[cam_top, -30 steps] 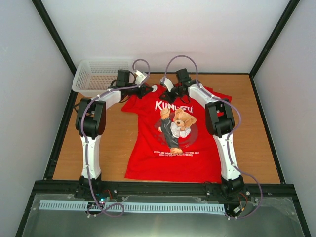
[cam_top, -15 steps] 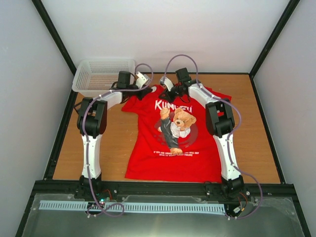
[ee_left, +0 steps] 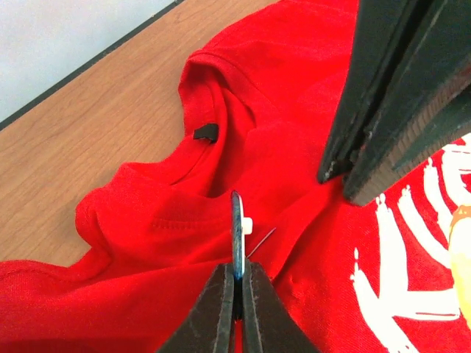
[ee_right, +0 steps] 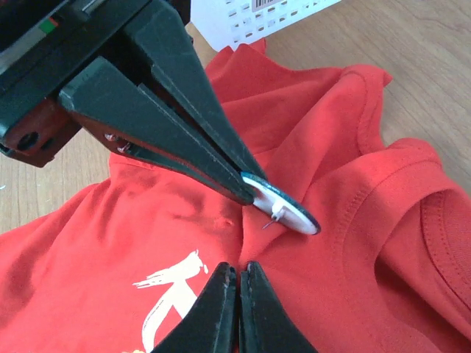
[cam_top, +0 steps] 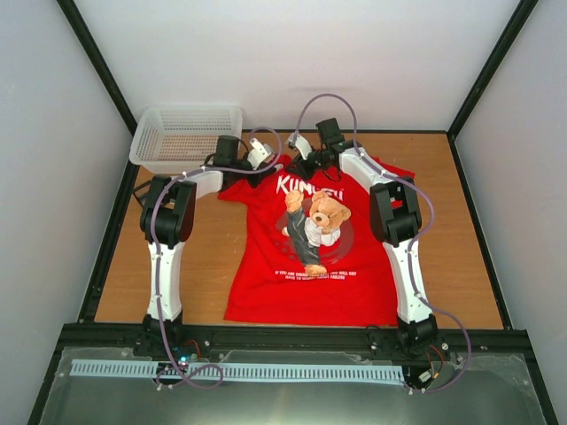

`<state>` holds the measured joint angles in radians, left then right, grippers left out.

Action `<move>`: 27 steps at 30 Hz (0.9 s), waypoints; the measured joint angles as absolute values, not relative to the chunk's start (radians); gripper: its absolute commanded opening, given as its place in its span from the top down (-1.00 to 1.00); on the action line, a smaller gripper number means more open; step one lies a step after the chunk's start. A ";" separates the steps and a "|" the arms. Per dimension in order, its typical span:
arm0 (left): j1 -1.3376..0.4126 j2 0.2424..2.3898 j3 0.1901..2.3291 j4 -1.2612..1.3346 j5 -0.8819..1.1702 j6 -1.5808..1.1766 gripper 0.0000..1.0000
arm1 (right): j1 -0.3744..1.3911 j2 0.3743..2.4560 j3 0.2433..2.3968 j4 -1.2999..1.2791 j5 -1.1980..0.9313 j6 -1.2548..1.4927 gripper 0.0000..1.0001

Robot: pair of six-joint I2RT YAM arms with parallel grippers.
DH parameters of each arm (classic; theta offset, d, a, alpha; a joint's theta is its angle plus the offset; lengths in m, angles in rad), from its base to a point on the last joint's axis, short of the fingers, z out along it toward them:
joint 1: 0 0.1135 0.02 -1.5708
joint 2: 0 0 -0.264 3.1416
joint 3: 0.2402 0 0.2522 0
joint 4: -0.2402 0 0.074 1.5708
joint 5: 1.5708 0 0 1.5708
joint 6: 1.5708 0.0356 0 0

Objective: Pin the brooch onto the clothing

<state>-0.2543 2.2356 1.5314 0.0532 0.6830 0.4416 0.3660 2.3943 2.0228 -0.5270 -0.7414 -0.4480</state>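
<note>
The red T-shirt lies flat on the wooden table, its bear print facing up. My left gripper is shut on the brooch, a small dark-blue disc seen edge-on, with its white back and bare pin pointing at the fabric just below the collar. In the right wrist view the brooch hangs a little above the shirt. My right gripper is shut on a small fold of the shirt beside the white lettering, close under the brooch. It also shows in the left wrist view.
A white mesh basket stands at the back left, just behind the left arm. The shirt's collar with a black tag lies bunched beyond the brooch. Bare wood lies to the right of the shirt.
My left gripper has come down a little with the brooch, near the shirt's collar and the right gripper. The right gripper has hardly moved.
</note>
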 measured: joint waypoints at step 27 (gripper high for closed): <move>-0.271 2.183 1.530 0.081 0.662 0.446 0.99 | 0.365 2.394 2.039 -0.535 -0.756 -0.438 0.95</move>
<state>-0.2707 2.1834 1.5295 0.0814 0.6617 0.4458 0.3649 2.3943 2.0392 -0.5350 -0.7563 -0.4377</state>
